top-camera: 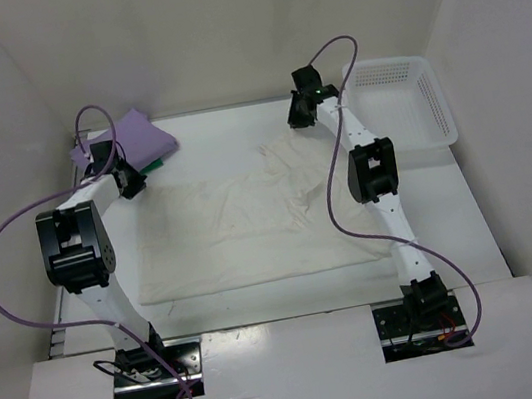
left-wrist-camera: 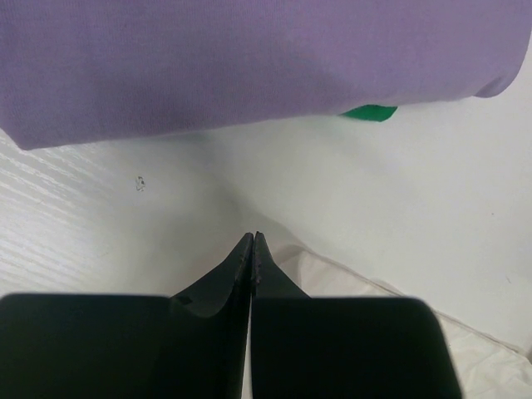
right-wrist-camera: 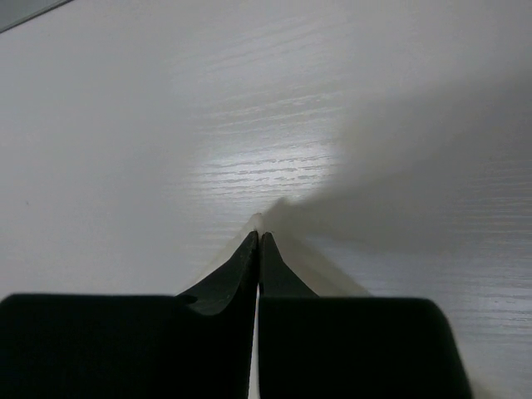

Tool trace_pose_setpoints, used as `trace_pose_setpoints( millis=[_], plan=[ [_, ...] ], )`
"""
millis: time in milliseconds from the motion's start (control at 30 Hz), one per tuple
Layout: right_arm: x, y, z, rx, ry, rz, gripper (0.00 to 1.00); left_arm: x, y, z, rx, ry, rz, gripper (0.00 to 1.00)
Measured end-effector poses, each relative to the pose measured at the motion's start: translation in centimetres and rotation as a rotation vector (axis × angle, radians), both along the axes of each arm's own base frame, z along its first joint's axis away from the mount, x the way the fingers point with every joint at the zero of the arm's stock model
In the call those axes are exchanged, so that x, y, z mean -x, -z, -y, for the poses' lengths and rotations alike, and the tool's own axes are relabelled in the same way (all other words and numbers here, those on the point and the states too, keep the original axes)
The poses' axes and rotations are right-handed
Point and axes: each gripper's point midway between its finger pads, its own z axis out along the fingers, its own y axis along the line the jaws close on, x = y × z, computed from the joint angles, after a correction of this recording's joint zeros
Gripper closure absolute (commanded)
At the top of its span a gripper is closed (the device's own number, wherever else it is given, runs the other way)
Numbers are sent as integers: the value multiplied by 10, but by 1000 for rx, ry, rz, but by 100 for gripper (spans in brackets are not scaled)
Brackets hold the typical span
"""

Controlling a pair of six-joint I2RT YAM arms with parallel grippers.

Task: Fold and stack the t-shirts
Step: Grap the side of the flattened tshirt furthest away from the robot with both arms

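– Shirts?
– The cream shirt [top-camera: 241, 234] lies spread on the table [top-camera: 225, 135]; the lavender shirt [left-wrist-camera: 249, 58] covers the green shirt [left-wrist-camera: 370, 112], far-left corner.
– Pincers?
– The left gripper [left-wrist-camera: 253, 237] and right gripper [right-wrist-camera: 258, 235] are both clenched by its far edge; the basket [top-camera: 441, 121] sits far right.

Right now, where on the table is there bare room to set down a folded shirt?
Bare: the far strip between purple shirt and right gripper; the right edge nearer than the basket. Crowded: the centre, covered by the cream shirt; the far-left corner, with the left gripper.
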Motion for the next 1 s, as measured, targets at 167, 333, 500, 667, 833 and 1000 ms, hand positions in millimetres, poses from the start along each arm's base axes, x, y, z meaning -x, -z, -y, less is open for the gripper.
trace_pose_setpoints(
  millis=[167,333,500,667,833,1000],
  plan=[
    [-2,-10,1,2,5,15,100,2,-1,0,0,0,0,100],
    [23,-25,11,0,19,-31,100,8,-10,1,-2,1,17,100],
    [101,-67,39,-47,64,-86,100,24,-18,1,-1,-4,24,100],
    [134,-107,72,-88,126,-8,100,31,-26,0,-1,-9,39,100],
    [176,-95,96,-80,168,-51,100,39,-40,0,-2,-9,63,100],
    [223,-88,100,-76,168,-92,100,60,-55,4,-2,-7,81,100]
  ],
)
